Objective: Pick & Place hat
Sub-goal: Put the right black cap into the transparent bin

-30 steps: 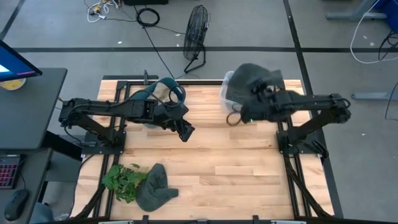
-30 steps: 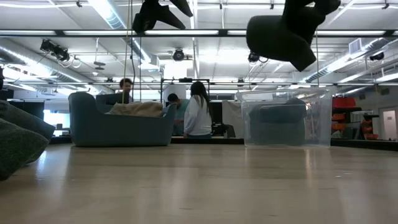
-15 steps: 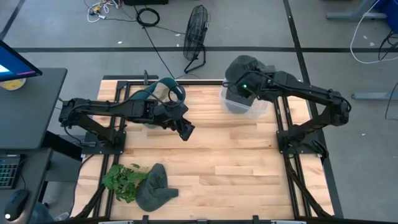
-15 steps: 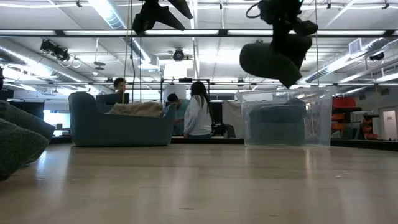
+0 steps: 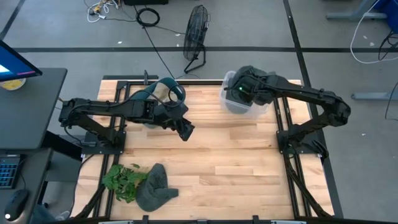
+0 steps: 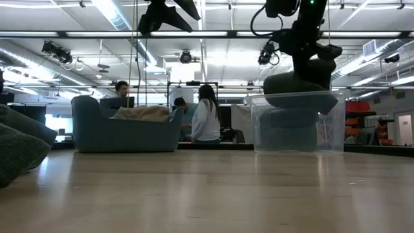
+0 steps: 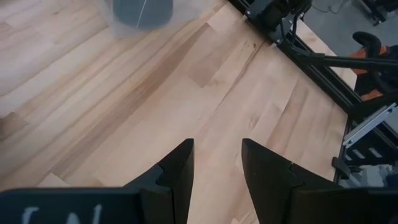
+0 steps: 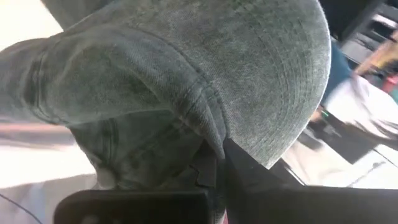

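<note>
My right gripper (image 5: 245,90) is shut on a grey-green hat (image 5: 250,76) above the clear plastic bin (image 5: 239,104) at the table's far right. In the low view the hat (image 6: 299,87) sits at the level of the bin's rim (image 6: 294,97), below the gripper (image 6: 308,61). The hat (image 8: 186,62) fills the right wrist view. My left gripper (image 5: 184,131) waits open above the middle of the table, its fingertips apart (image 7: 217,149) over bare wood. A second grey hat (image 5: 155,186) lies flat by the table's near edge. My right gripper pinches a fold of the hat's cloth (image 8: 202,134) between its two fingers (image 8: 239,165), coming from above and pointing down. The hat hangs below the fingers with its lower part at the bin's rim (image 6: 294,97). Whether it rests on the rim, I cannot tell.
A dark grey thing (image 6: 291,129) lies inside the bin. A teal object (image 5: 160,93) stands at the far left, behind my left arm. Green leafy stuff (image 5: 121,179) lies beside the second hat. The middle and near right of the wooden table (image 5: 236,168) are bare.
My right gripper has carried the hat a short way, until it was over the bin. It then came down, and the hat now sits at the bin's rim. It has stayed shut on the hat.
</note>
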